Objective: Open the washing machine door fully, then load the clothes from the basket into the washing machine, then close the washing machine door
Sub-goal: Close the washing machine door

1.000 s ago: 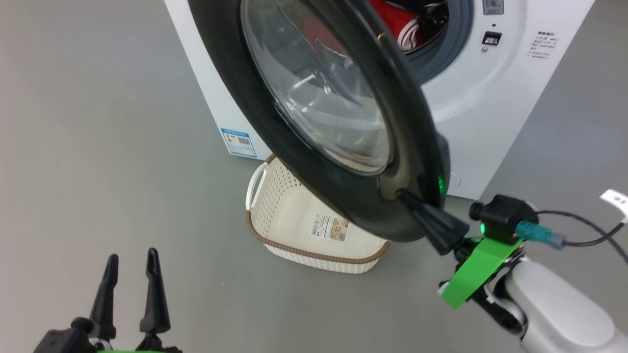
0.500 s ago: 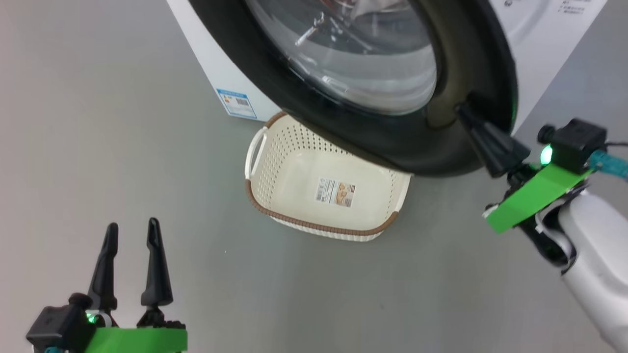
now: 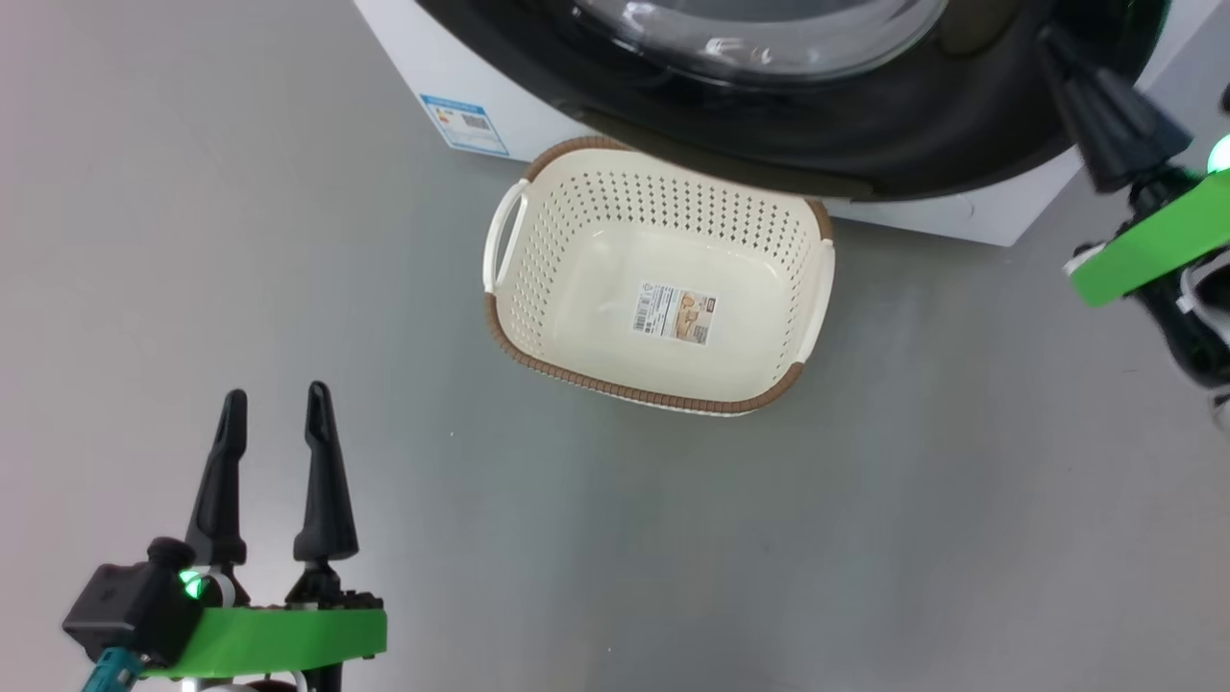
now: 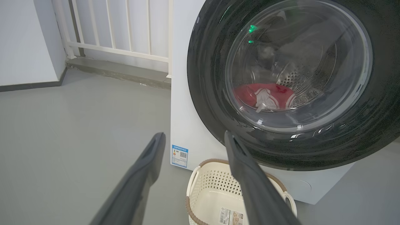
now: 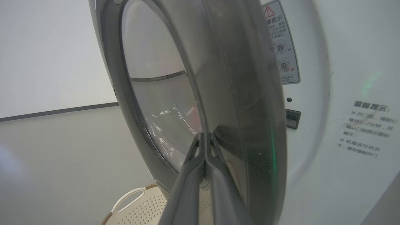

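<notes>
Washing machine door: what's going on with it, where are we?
The right pincer, shut, has its tips against the washing machine door near its edge; the door is nearly closed, with a gap at the washing machine front. The clothes lie in the drum behind the glass. The basket sits empty on the floor; the left pincer hangs open, holding nothing.

Cream basket (image 3: 615,207) — clothes (image 4: 250,93) seemingly red
</notes>
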Robot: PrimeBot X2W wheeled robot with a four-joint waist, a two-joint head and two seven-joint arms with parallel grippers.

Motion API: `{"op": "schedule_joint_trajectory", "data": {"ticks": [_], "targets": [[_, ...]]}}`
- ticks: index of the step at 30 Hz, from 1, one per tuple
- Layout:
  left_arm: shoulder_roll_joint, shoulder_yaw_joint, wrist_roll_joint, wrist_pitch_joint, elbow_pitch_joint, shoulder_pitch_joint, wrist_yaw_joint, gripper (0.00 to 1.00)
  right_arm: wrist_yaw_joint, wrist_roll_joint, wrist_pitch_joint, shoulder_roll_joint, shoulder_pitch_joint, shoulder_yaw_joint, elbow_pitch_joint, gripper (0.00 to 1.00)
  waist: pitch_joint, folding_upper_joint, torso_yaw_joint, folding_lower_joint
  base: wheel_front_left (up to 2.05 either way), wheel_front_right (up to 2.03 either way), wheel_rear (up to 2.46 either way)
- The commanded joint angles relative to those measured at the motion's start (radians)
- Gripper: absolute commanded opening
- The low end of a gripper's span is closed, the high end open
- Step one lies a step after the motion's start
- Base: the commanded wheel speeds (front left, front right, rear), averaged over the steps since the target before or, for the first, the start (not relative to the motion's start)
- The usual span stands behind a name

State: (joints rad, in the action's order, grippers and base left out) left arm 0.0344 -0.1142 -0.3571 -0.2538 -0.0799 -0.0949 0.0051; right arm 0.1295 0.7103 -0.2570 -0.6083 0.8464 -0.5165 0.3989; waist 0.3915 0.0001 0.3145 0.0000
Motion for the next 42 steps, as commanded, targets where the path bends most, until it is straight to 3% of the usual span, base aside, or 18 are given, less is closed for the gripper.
{"op": "schedule_joint_trajectory", "data": {"ticks": [1,13,19,39,41,42], "targets": [[0.016,0.029,-0.009,-0.008,-0.027,-0.022,0.008,1.0,0.001,0.022,-0.005,-0.018,0.019,0.001,-0.012,0.0,0.019,-0.0001,0.015,0.0,0.0,0.0,0.0],[0.016,0.016,-0.016,-0.008,-0.04,-0.04,0.017,1.0,0.001,0.083,-0.005,-0.074,0.195,-0.039,0.094,0.0,0.073,-0.0001,0.042,0.0,0.0,0.0,0.0],[0.016,0.013,-0.021,-0.008,-0.041,-0.043,0.024,1.0,0.001,0.071,-0.005,-0.073,0.255,-0.001,0.183,0.0,0.079,-0.0001,0.049,0.0,0.0,0.0,0.0],[0.016,0.03,-0.008,-0.008,-0.019,-0.035,0.012,1.0,0.001,0.038,-0.005,-0.002,0.157,0.014,0.175,0.0,-0.005,-0.0001,0.014,0.0,0.0,0.0,0.0],[0.016,0.033,-0.003,-0.008,-0.017,-0.031,0.01,1.0,0.001,0.035,-0.005,0.008,0.13,0.016,0.163,0.36,-0.026,-0.0001,0.004,0.0,0.0,0.0,0.0],[0.016,0.035,0.001,-0.008,-0.015,-0.029,0.008,1.0,0.001,0.032,-0.005,0.013,0.118,0.018,0.156,0.86,-0.037,-0.0001,-0.001,0.0,0.0,0.0,0.0]]}}
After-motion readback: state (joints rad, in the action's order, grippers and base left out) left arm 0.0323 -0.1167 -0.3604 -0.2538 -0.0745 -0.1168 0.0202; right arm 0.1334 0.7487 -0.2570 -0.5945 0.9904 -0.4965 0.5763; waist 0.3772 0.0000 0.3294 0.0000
